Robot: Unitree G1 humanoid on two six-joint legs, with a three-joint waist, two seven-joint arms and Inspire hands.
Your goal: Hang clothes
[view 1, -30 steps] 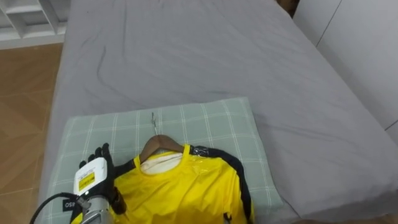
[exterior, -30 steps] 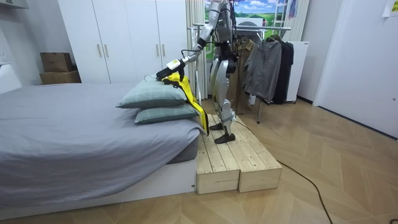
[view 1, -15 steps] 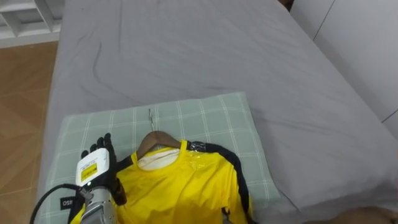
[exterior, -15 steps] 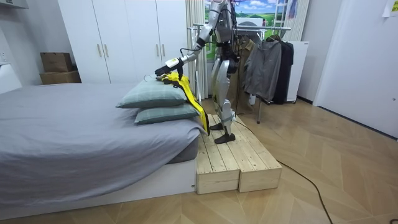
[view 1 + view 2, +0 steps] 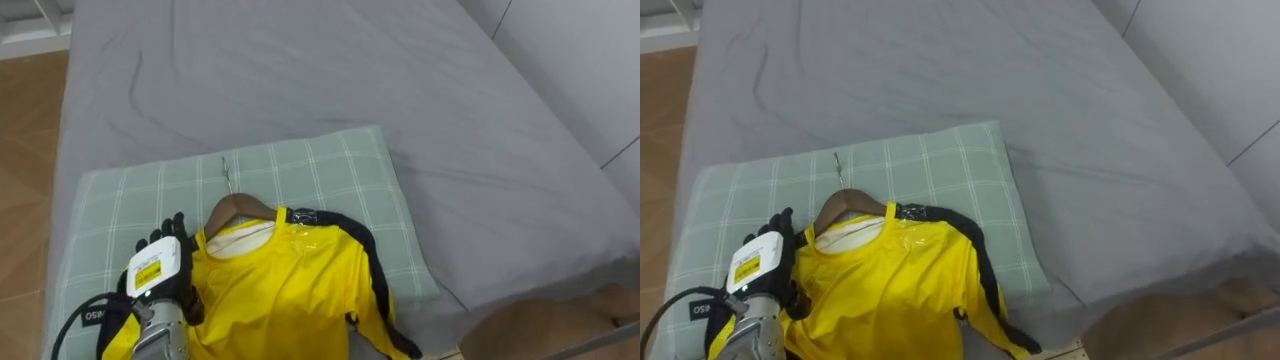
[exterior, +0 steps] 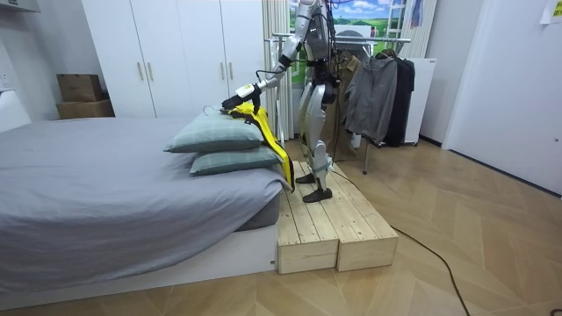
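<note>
Work on the hanging job stands at an early stage, judging by the bedside scene. Nearest the camera, the left robot hand (image 5: 160, 272) lies back-up on the left shoulder of the yellow shirt (image 5: 290, 295), by the near-left corner of the top pillow (image 5: 330, 170). It has not closed on the cloth but merely rests there. The shirt is spread front-up over the near half of that pillow. In the room view its lower part spills over the edge of the bed (image 5: 330, 70) towards the wooden platform (image 6: 338, 224) on which the robot stands. Just beyond the collar, the wooden hanger (image 5: 235, 207) appears to be seated inside the neck opening already, its metal hook lying flat and pointing to the pillow's far edge. Left to do, by this reading: take the hook, lift shirt and hanger clear of the pillow, turn to the clothes rack (image 6: 395, 39) standing behind the robot, and set the hook on its rail.

The count: one robot hand at work, one yellow shirt, one hanger, and two pillows stacked at the foot of one bed, the lower pillow (image 6: 233, 161) under the first. There is also one platform and one rack. On the rack at least two dark garments (image 6: 373, 92) hang; more may be hidden among them.
</note>
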